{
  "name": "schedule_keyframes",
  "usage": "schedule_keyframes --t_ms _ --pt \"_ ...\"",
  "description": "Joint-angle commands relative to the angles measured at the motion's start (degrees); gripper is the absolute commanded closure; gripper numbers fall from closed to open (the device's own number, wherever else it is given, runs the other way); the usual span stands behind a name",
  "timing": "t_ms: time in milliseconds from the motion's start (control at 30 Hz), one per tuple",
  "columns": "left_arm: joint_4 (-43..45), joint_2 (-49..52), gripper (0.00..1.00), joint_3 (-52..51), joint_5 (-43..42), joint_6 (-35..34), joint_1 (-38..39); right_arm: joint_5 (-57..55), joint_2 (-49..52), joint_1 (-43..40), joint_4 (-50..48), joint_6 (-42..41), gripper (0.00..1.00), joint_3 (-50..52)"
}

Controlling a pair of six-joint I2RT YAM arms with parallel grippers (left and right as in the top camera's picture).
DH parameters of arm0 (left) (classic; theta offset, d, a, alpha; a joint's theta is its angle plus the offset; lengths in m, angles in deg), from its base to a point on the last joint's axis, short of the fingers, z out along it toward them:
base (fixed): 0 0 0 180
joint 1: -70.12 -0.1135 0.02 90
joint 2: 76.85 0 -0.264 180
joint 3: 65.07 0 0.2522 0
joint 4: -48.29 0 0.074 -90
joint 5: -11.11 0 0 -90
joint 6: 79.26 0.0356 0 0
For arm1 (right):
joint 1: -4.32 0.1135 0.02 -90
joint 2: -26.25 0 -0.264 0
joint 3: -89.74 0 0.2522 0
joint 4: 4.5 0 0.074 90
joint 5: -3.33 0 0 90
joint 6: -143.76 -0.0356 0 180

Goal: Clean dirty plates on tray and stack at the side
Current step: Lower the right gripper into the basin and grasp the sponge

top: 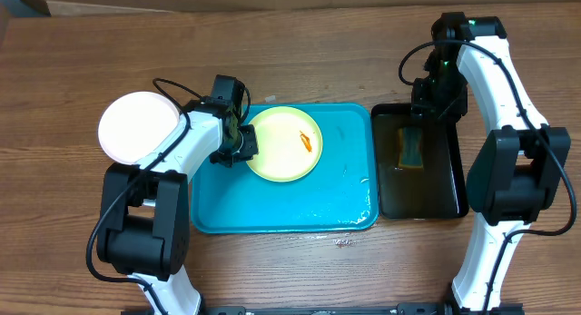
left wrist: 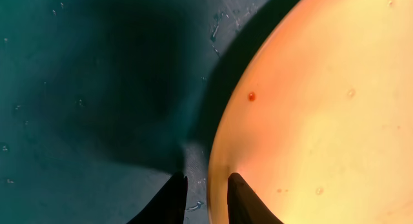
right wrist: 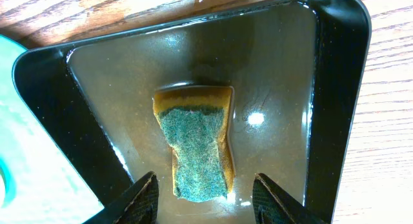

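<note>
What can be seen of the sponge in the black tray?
The sponge is a rectangular pad, yellow-orange foam beneath a blue-green scouring face turned up. It looks wet and lies flat in shallow liquid in the black tray, touching only its floor. The open right pincer hangs above it, apparently without contact.

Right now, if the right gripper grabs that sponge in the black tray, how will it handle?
The sponge lies in shallow water in the black tray, so it is probably soaked: heavier than it looks and dripping. It likely squashes when the open right gripper closes. Its green scouring face should resist slipping.
</note>
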Motion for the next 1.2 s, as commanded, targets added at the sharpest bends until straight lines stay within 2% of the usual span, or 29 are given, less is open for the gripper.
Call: schedule_keyframes --t_ms 0,233,467,667,1167 --pt "0.0 0.4 0.75 0.2 0.4 -3.0 0.2 0.1 -2.0 0.2 0.0 0.0 0.51 0.3" --pt "-4.3 0.3 0.71 4.5 -1.7 -1.7 -1.0 0.1 -2.0 0.2 0.0 0.0 0.51 0.3" --pt "-5.0 0.3 0.79 5.0 -3.4 0.0 -1.3 0.1 -2.0 0.2 -0.3 0.0 0.5 0.3" --pt "-4.8 0.3 0.76 3.9 -2.9 0.2 -0.7 0.1 -2.0 0.2 -0.3 0.0 0.5 0.3" --pt "-1.0 0.3 0.81 0.3 -2.4 0.2 -0.4 0.1 -2.0 0.2 -1.1 0.0 0.5 0.3"
